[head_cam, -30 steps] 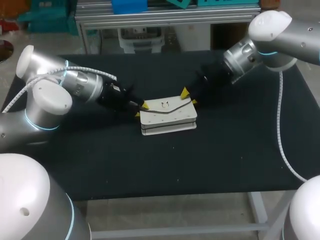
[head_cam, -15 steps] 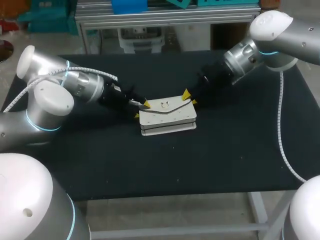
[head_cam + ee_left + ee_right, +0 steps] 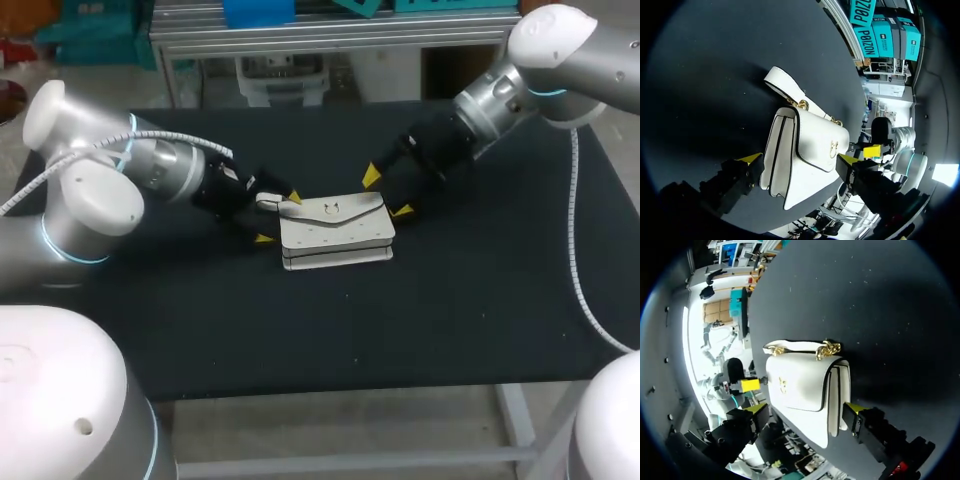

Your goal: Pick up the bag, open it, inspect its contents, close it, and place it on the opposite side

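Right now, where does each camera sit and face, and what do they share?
Head view: above and behind, looking down on the table; left arm and right arm enter from the sides.
Left wrist view: on the left arm, looking past the left gripper, fingers open, at the bag.
Right wrist view: the same from the right gripper, opposite side.
Shared: all three show the bag.

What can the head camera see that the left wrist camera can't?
Only the head view shows much of the left arm and right arm, and the wide black table. Only the left wrist view shows the bag's gold chain. Both show the white bag lying flat between the left gripper and right gripper.
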`<act>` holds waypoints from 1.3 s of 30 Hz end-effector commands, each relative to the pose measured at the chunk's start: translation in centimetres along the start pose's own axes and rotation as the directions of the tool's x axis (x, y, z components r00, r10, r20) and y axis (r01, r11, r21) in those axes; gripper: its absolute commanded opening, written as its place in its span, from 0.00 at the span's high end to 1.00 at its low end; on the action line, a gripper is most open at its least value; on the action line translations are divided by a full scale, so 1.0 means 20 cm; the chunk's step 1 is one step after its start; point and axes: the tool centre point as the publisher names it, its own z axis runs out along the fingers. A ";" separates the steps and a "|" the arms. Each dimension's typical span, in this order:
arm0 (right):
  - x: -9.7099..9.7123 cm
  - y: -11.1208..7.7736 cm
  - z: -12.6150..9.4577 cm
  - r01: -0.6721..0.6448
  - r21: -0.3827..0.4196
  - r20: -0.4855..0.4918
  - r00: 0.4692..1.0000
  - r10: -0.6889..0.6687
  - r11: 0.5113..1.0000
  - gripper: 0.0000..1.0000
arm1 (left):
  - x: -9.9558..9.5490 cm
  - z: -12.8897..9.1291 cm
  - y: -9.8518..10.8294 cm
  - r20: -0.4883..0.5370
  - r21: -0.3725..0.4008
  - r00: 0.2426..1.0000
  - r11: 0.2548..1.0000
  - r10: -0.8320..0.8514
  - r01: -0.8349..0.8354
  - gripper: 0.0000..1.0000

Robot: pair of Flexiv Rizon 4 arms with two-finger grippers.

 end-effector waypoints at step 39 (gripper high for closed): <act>-0.09 -0.10 0.14 -0.008 -0.052 0.113 0.993 0.013 0.999 0.72 | -0.05 -0.24 -0.15 0.147 0.053 0.987 0.997 -0.066 0.058 0.00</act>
